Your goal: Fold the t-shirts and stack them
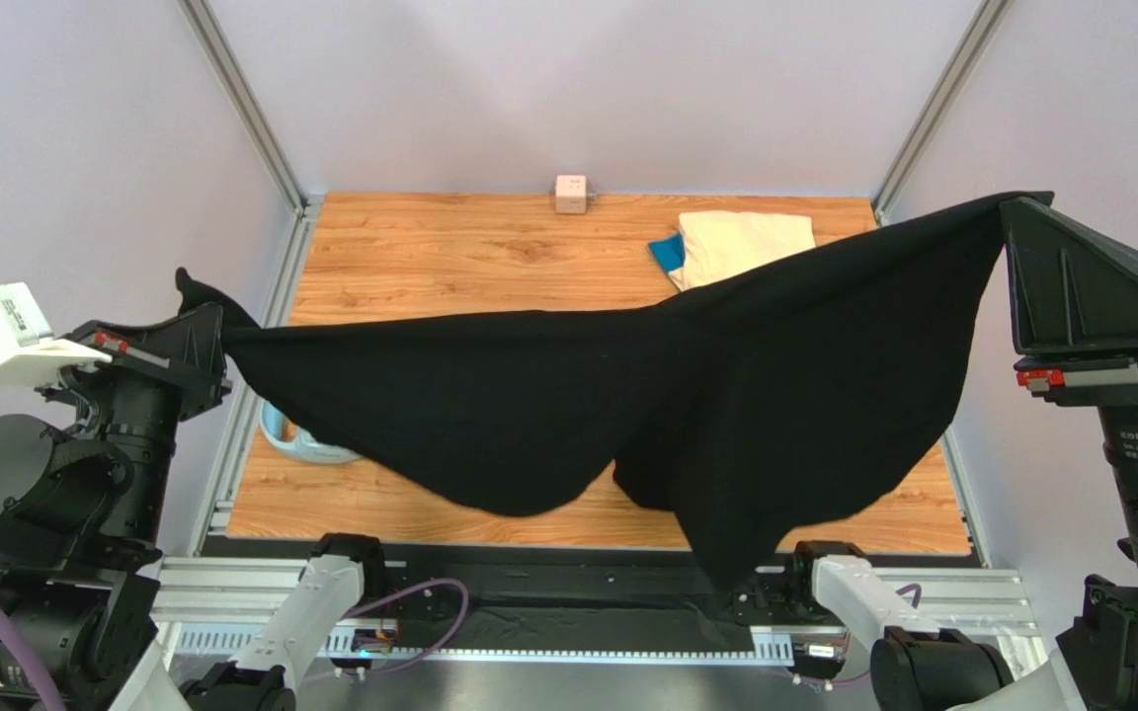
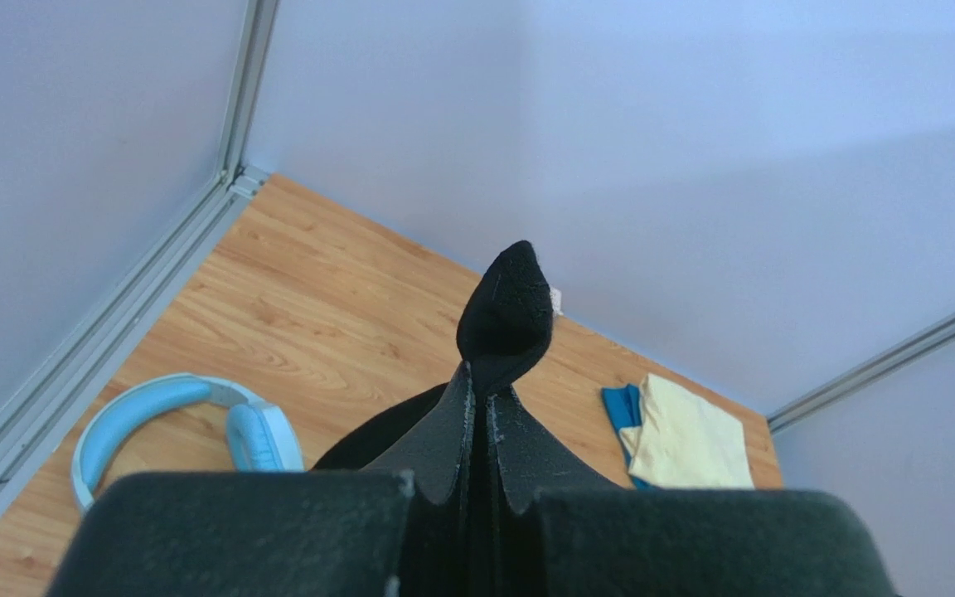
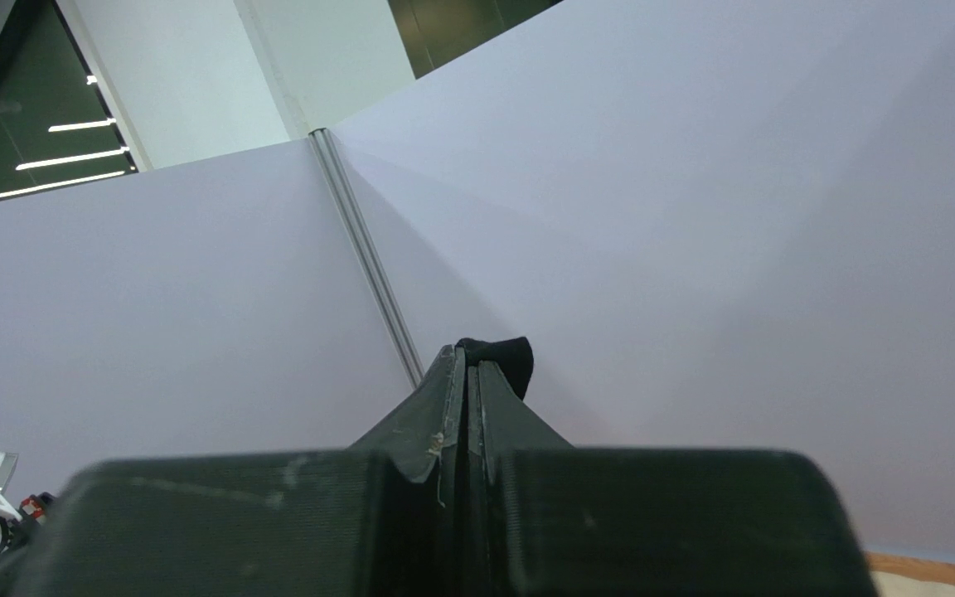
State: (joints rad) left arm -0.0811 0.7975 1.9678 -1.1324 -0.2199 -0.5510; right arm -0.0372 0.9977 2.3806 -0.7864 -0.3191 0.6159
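Black cloth fills the overhead view: the black t-shirt (image 1: 649, 400) hangs in the air, stretched between the two hands above the worktop (image 1: 442, 252). The left hand (image 1: 215, 332) pinches one corner out past the worktop's left edge. The right hand (image 1: 1009, 222) pinches another corner higher up, beyond the far right corner. Between them the cloth sags in two lobes, and the lower one droops over the near edge towards the right arm's base; whether it touches anything there I cannot tell. At the far right corner the cream t-shirt (image 1: 746, 242) lies folded on the blue t-shirt (image 1: 664, 255), of which only a strip shows at its left side. A small pale cube (image 1: 572, 193) sits at the middle of the far edge. Light-blue headphones (image 1: 293, 437) peep out from under the hanging cloth by the left edge.

From the left wrist, the left hand (image 2: 485, 379) has its jaws pressed together, with a tongue of the black t-shirt (image 2: 508, 305) sticking up past their tips. Below, the light-blue headphones (image 2: 171, 417) lie flat on the worktop (image 2: 308, 311) near its left edge. The cream t-shirt (image 2: 688, 435) rests on the blue t-shirt (image 2: 621, 417) by the far right corner.

From the right wrist, the right hand (image 3: 464, 363) is clamped tight on a small fold of the black t-shirt (image 3: 504, 358) at its tips. Pale wall panels stand behind it, and a sliver of worktop (image 3: 943, 570) shows at the lower right.
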